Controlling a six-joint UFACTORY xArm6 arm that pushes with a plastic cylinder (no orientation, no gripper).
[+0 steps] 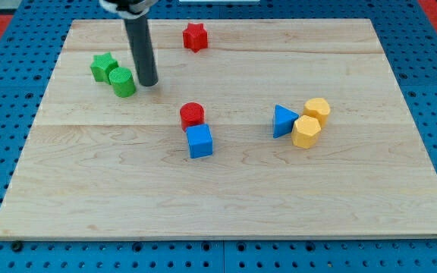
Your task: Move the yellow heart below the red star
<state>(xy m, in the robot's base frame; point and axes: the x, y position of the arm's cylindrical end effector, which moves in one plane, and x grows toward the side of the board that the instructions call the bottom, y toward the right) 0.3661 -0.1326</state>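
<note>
The red star [194,36] lies near the view's top, a little left of centre. Two yellow blocks sit together at the right. The lower one [306,131] looks like a yellow hexagon. The upper one [317,110] looks like the yellow heart. They touch or nearly touch each other. My tip [148,82] rests on the board at the upper left, just right of the green cylinder [123,81]. It is far from the yellow heart and to the lower left of the red star.
A green star [103,66] sits against the green cylinder's upper left. A red cylinder [192,114] and a blue cube [199,141] touch near the centre. A blue triangle [283,120] lies just left of the yellow blocks. The wooden board [226,205] ends at blue pegboard.
</note>
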